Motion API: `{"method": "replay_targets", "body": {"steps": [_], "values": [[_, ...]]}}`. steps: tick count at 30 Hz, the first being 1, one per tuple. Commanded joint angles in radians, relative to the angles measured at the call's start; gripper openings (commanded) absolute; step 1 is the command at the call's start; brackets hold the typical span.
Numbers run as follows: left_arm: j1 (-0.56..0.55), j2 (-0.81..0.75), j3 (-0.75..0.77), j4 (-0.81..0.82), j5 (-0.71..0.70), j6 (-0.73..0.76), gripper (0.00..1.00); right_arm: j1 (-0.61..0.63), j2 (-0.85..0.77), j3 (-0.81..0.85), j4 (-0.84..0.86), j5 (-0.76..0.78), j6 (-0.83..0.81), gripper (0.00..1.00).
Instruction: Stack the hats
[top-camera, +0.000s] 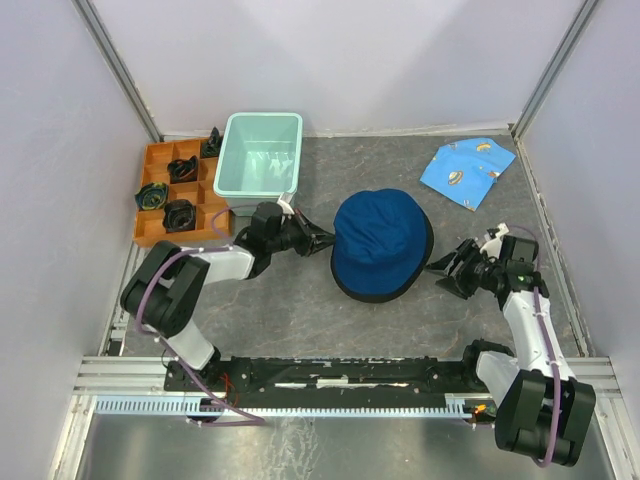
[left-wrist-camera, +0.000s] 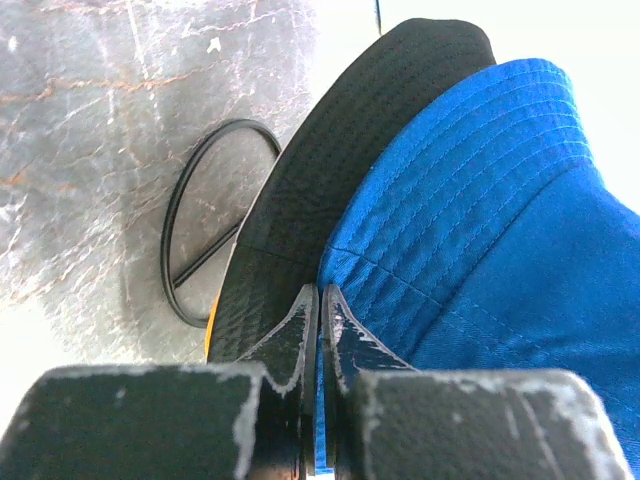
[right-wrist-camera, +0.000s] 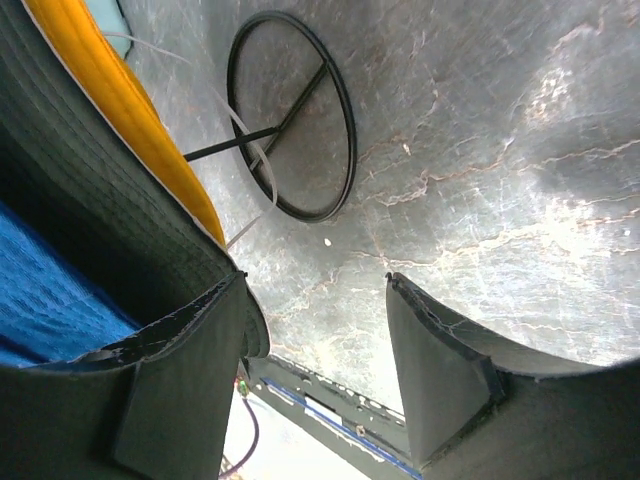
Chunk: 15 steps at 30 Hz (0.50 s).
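Observation:
The hats lie in one pile at the table's middle. A dark blue hat (top-camera: 380, 240) (left-wrist-camera: 480, 200) is on top, and under it a black hat (left-wrist-camera: 340, 170) (right-wrist-camera: 90, 230) shows its brim. A yellow-orange hat (right-wrist-camera: 110, 100) peeks out at the bottom. My left gripper (top-camera: 325, 240) (left-wrist-camera: 321, 295) is at the pile's left edge, shut on the blue hat's brim, with a thin blue strip between the fingers. My right gripper (top-camera: 445, 268) (right-wrist-camera: 315, 280) stands open just right of the pile. Its left finger is against the black brim and the gap holds nothing.
A mint-green tub (top-camera: 260, 152) stands at the back left beside an orange compartment tray (top-camera: 150, 155) of dark items. A printed light-blue cloth (top-camera: 467, 170) lies at the back right. A thin black ring (left-wrist-camera: 168, 230) (right-wrist-camera: 305, 215) on the table is the base of a stand under the pile.

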Motion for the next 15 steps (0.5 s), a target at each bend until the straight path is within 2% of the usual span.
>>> {"method": "replay_targets", "body": {"steps": [1,10,15], "values": [[0.015,0.057,0.116,-0.030,0.079,0.110,0.03,-0.018,0.000,0.081,-0.052,0.069,-0.043,0.65],[0.056,0.051,0.255,-0.211,0.114,0.203,0.03,-0.050,0.068,0.245,-0.108,0.151,-0.052,0.65],[0.075,0.055,0.344,-0.319,0.135,0.274,0.03,-0.056,0.136,0.310,0.003,0.131,0.005,0.66]]}}
